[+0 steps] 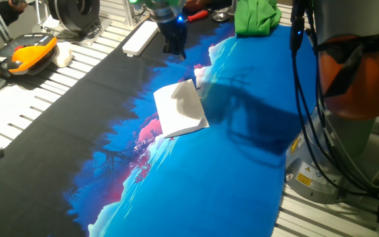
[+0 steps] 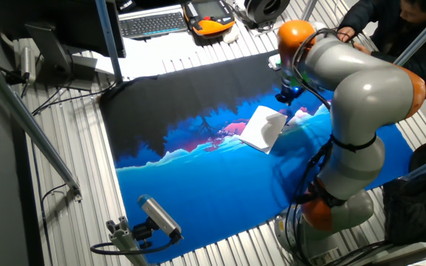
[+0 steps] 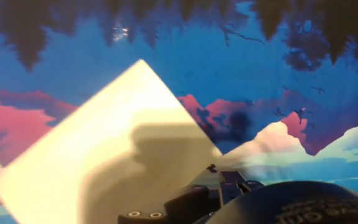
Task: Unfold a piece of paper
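Printed blue-black cloth (image 1: 229,164) under paper (image 1: 179,108).

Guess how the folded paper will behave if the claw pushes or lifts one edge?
The piece of paper looks thin, so probably floppy, bending rather than lifting whole. One flap already stands off the printed cloth, so it likely catches easily. Lying flat and light, it may slide when pushed.
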`<state>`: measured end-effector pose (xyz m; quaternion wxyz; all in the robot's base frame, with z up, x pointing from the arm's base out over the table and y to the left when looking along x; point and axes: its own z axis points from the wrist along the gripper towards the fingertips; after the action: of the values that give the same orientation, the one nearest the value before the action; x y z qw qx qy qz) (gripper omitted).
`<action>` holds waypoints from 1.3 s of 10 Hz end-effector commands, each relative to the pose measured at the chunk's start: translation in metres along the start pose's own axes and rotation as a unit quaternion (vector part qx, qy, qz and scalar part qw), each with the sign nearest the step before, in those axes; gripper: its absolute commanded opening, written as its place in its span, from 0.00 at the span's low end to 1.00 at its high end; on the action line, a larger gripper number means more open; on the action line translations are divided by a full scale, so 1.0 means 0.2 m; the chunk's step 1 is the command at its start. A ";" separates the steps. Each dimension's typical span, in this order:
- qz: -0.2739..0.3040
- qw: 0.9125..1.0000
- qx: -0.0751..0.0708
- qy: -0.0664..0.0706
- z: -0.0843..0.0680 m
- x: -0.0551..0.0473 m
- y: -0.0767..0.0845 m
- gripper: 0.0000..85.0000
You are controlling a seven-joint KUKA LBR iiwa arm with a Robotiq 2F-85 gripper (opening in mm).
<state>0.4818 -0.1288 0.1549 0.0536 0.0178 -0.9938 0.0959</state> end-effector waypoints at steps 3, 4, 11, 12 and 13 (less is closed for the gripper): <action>-0.005 1.000 0.001 -0.012 0.12 0.01 -0.02 0.00; -0.011 1.000 0.003 -0.013 0.15 0.01 -0.02 0.00; 0.082 0.993 -0.058 0.057 0.17 0.00 -0.01 0.00; 0.103 0.989 -0.066 0.079 0.17 0.00 -0.01 0.00; 0.137 0.983 -0.085 0.093 0.17 0.00 -0.01 0.00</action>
<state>0.4775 -0.1378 0.1214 0.1347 -0.0749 -0.9878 0.0227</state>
